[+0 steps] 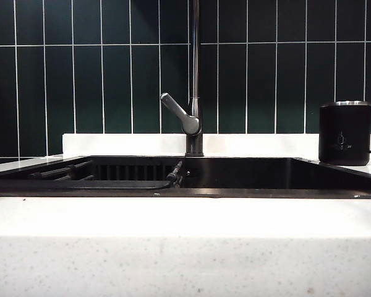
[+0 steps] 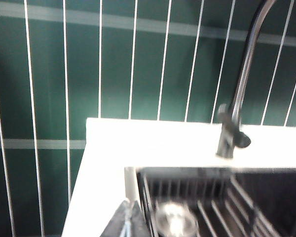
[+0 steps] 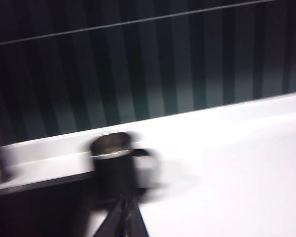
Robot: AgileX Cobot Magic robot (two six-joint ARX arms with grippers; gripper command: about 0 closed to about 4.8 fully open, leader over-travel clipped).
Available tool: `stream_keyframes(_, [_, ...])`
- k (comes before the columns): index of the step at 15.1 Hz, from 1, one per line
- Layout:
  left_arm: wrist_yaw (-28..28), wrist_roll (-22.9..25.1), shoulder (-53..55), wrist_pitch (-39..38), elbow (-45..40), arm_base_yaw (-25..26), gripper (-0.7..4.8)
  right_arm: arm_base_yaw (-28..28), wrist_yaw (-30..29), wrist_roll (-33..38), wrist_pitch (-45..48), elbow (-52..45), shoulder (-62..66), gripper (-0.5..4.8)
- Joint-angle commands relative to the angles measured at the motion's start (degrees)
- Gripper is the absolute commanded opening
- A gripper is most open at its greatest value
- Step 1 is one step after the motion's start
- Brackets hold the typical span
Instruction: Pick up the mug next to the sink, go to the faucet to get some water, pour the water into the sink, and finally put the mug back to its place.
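From my exterior view neither arm shows. The mug stands upright on the white stone counter at the right end of the sink, its handle turned right. The faucet rises behind the sink's middle, its grey lever angled up to the left. There is a small pale logo on the mug, too small for me to read.

The left wrist view adds what the exterior view lacks — the faucet's curved neck and a round drain. The left gripper sits over the counter at the sink's corner, fingers pressed together, empty.

The right wrist view is blurred. The right gripper sits just short of the mug, fingers together and holding nothing — open counter spreads beside it.
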Motion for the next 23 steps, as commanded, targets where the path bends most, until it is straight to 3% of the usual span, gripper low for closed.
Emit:
stream_keyframes(1, [-1.1, 1.2, 0.4, -0.5, 4.3, 0.0, -0.06, 0.0, 6.2, -7.7, -1.1, 4.1, 0.2, -0.03])
stream_keyframes(5, [0.7, 2.1, 8.2, -5.0, 15.6, 0.0, -0.06, 0.1, 5.9, -8.7, -2.1, 13.6, 9.3, -0.03])
stream_keyframes(8, [3.3, 4.7, 18.1, -4.9, 22.9, 0.0, -0.06, 0.1, 3.7, -8.2, 5.7, 16.0, 16.1, -0.02])
stream_keyframes(10, [3.2, 5.0, 22.3, 0.0, 23.6, 0.0, -0.06, 0.2, -4.9, -6.4, 8.6, 16.3, 20.2, -0.01])
stream_keyframes(13, [3.3, 4.7, 25.2, 4.3, 23.6, 0.0, -0.05, 0.1, -12.1, -5.3, 8.4, 17.3, 24.3, 0.00])
stream_keyframes(15, [3.3, 5.9, 28.5, 5.9, 23.6, 0.0, -0.02, 0.1, -11.2, -6.3, 4.8, 20.0, 25.8, 0.56])
stream_keyframes(17, [8.4, 5.7, 34.3, 7.6, 23.6, 0.0, 1.02, -0.2, -5.2, -11.7, 4.3, 21.7, 27.3, 0.68])
stream_keyframes(18, [10.1, 5.8, 36.7, 7.9, 23.6, -0.1, 1.21, -0.2, -3.8, -13.6, 4.1, 21.7, 28.3, 0.94])
stream_keyframes(19, [10.7, 5.9, 38.3, 8.7, 23.6, 0.0, 1.21, -0.2, -2.8, -14.4, 3.3, 21.7, 29.3, 1.48])
stream_keyframes(23, [11.6, 7.4, 44.5, 12.0, 23.6, -0.1, 1.20, -0.2, 2.0, -14.3, 2.3, 21.8, 36.1, 1.53])
